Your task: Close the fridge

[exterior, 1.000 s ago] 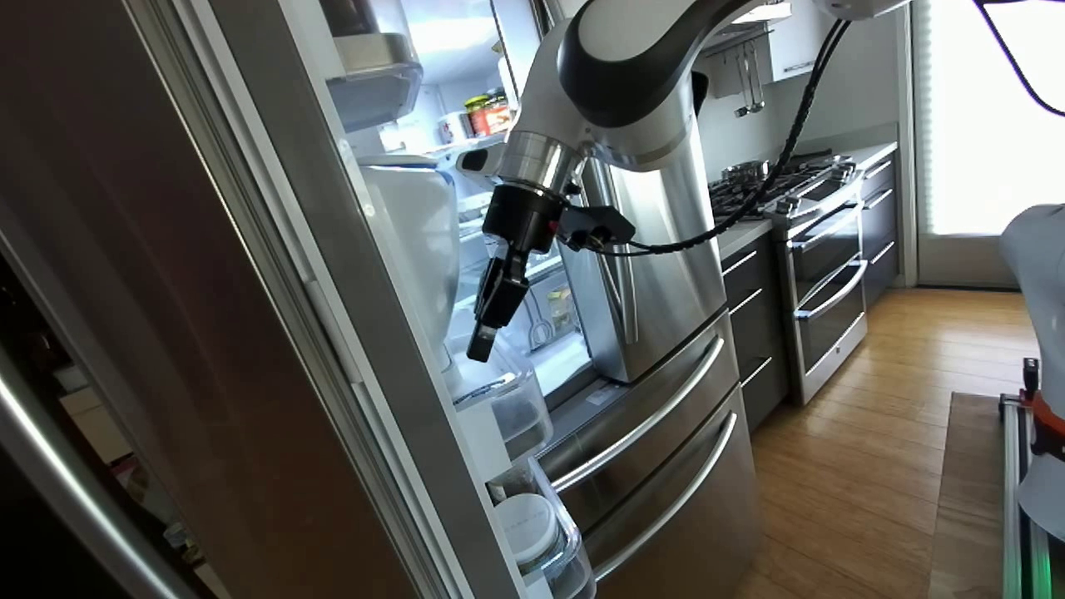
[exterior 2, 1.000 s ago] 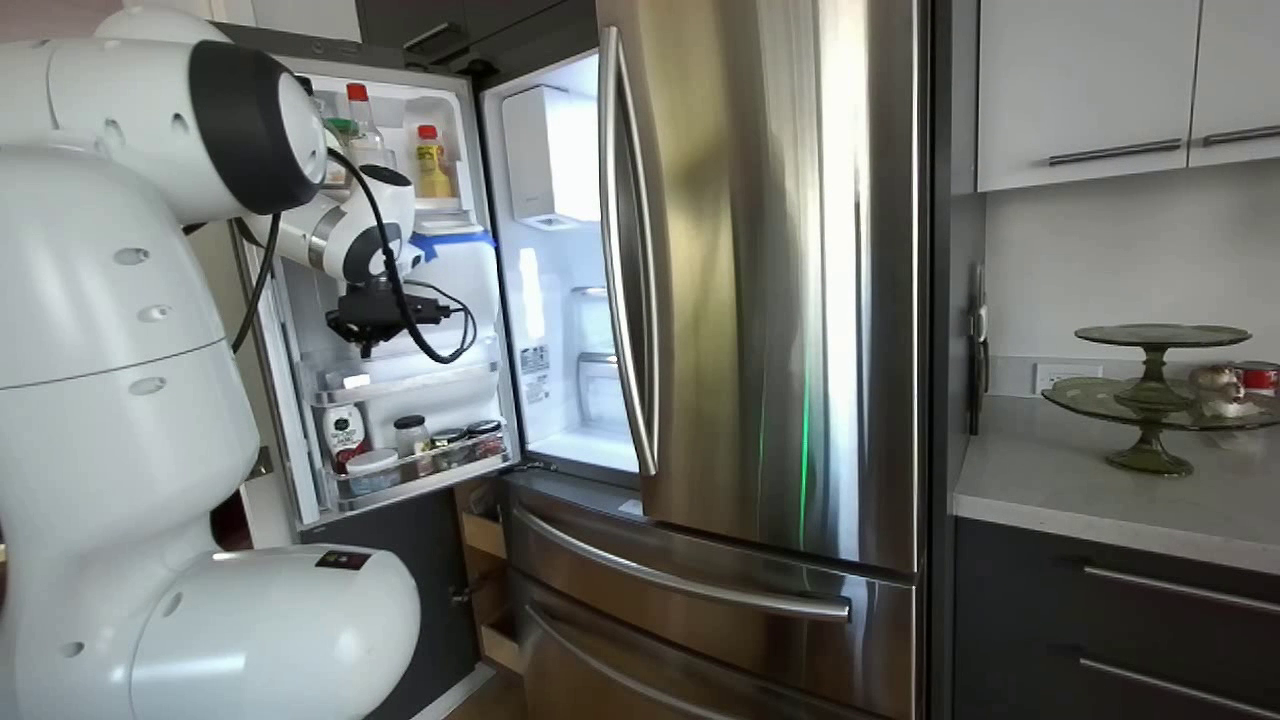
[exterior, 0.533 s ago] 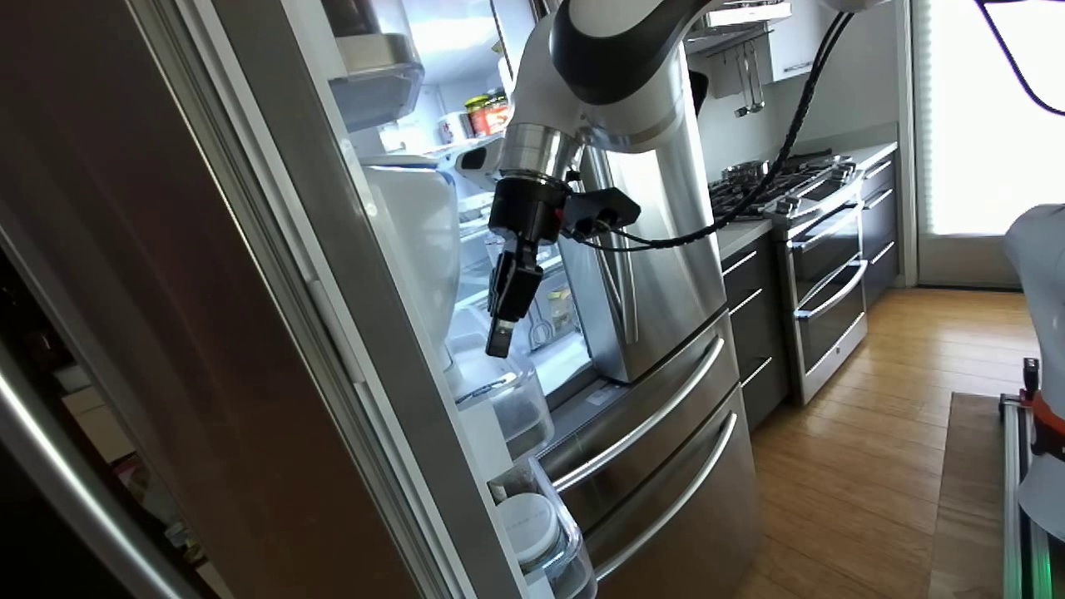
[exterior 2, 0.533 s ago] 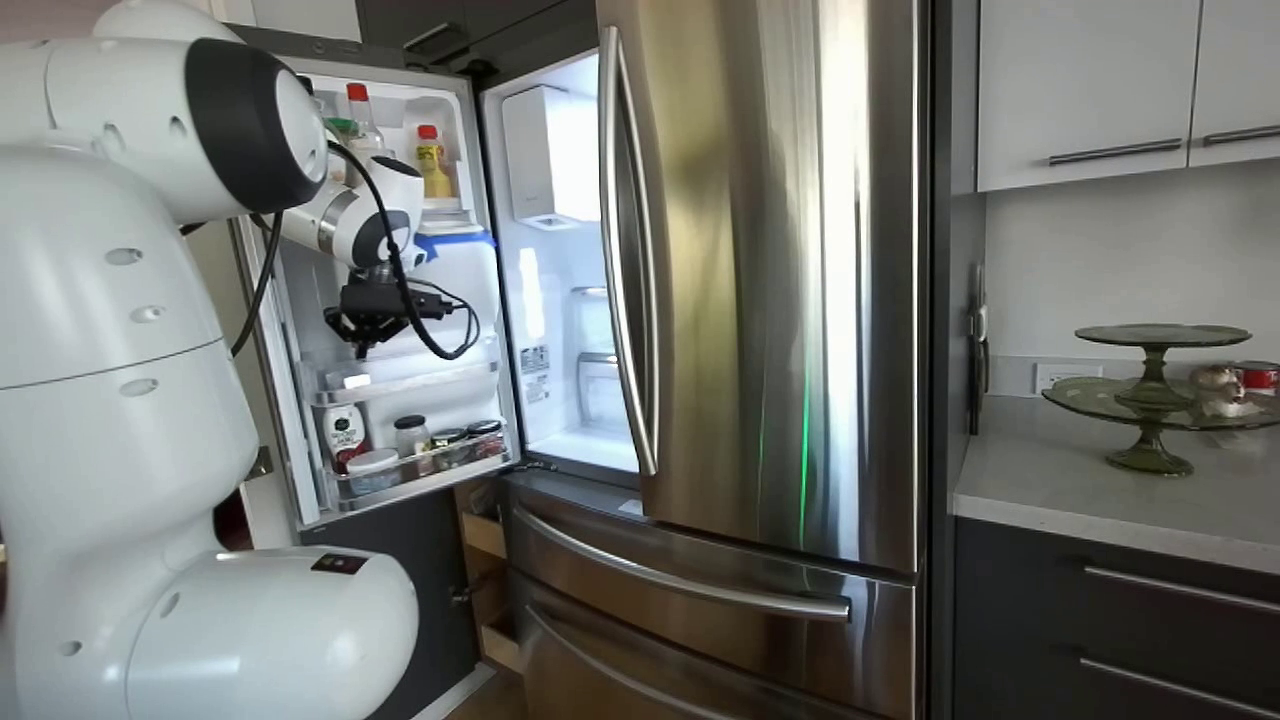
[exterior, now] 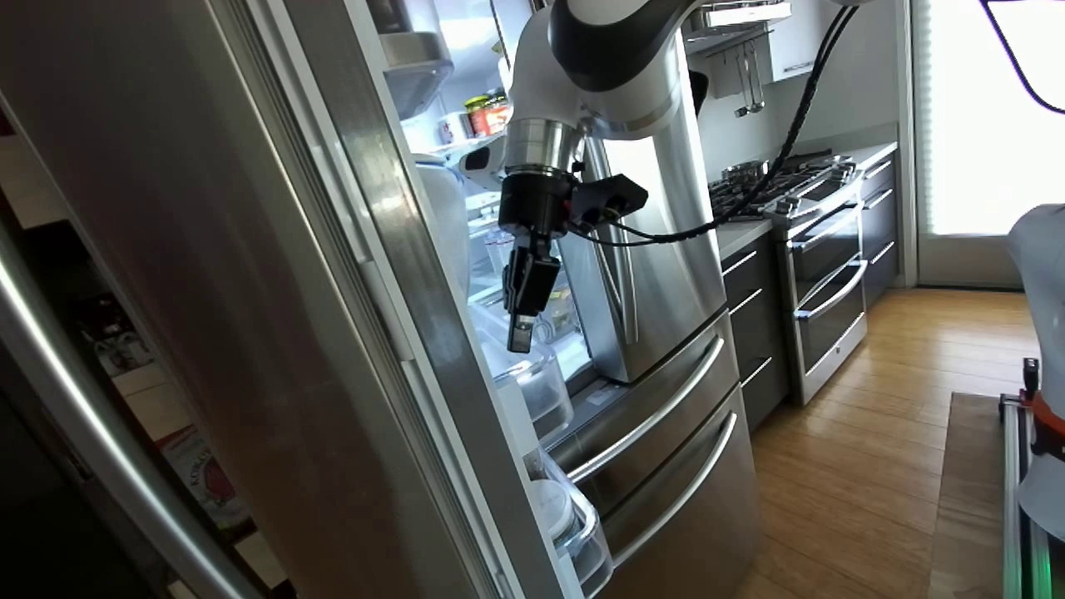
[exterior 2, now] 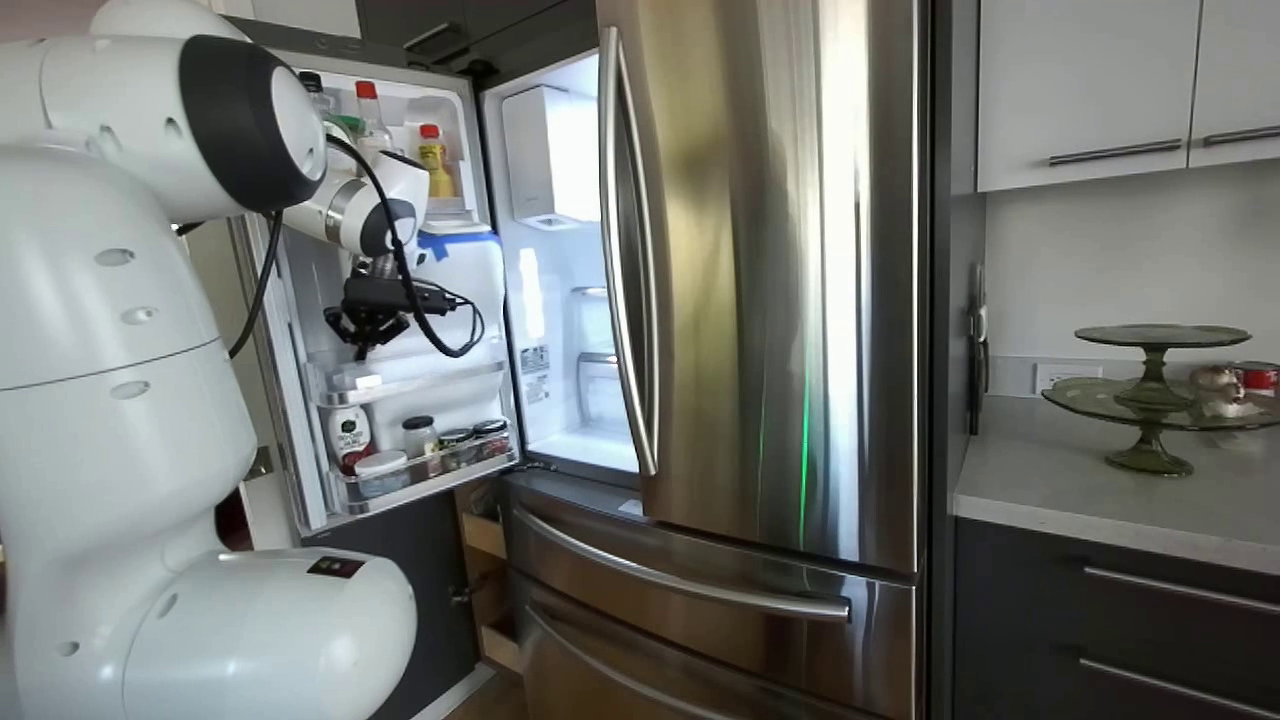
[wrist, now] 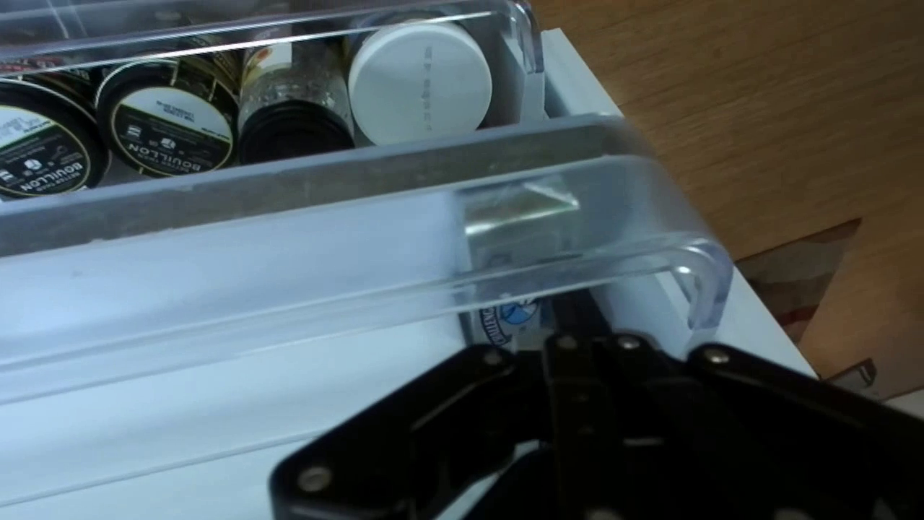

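Observation:
The fridge (exterior: 674, 249) is tall stainless steel and also shows in an exterior view (exterior 2: 760, 300). Its right-hand door there is shut. Its other door (exterior: 333, 349) stands open, and its white inner side (exterior 2: 465, 290) with clear bins faces the lit interior. My gripper (exterior: 522, 333) is at this inner side, pointing down by the middle bin; it also shows in an exterior view (exterior 2: 362, 348). In the wrist view the black fingers (wrist: 577, 314) are together and reach down into the clear bin (wrist: 325, 318), beside a butter package (wrist: 509, 318). They hold nothing visible. Whether they touch the bin is unclear.
Jars (wrist: 173, 123) and a white-lidded tub (wrist: 422, 83) sit in the lower door bin. Bottles (exterior 2: 432, 165) stand in the upper door shelf. The fridge drawers (exterior 2: 690, 580) are shut below. An oven range (exterior: 832, 266) and a counter with glass cake stands (exterior 2: 1150, 400) stand nearby.
The open door has swung partway toward the fridge body, mostly in the last half second. My gripper has moved the same way, toward the fridge, with its fingers still together.

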`<state>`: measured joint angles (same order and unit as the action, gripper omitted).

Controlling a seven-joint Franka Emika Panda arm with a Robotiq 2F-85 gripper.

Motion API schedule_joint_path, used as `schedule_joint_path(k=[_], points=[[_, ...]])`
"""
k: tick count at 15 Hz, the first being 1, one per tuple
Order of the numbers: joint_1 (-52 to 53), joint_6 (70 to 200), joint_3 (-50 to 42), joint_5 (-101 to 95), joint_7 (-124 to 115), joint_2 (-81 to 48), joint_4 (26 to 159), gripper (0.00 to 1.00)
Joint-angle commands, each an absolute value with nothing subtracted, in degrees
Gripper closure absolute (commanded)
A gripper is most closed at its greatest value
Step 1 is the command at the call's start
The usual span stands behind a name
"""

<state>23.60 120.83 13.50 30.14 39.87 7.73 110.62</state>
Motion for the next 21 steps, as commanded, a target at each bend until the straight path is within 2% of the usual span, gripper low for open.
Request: schedule_joint_path(k=[1, 14, 21], points=[[21.8, 115.9, 14.1, 27.7, 38.5, 10.1, 112.5, 1.0], [17.5, 110.9, 12.8, 11.3, 19.9, 26.2, 121.2, 1.0], [14.8, 98.1, 13.1, 4.9, 5.2, 41.3, 127.6, 1.0]])
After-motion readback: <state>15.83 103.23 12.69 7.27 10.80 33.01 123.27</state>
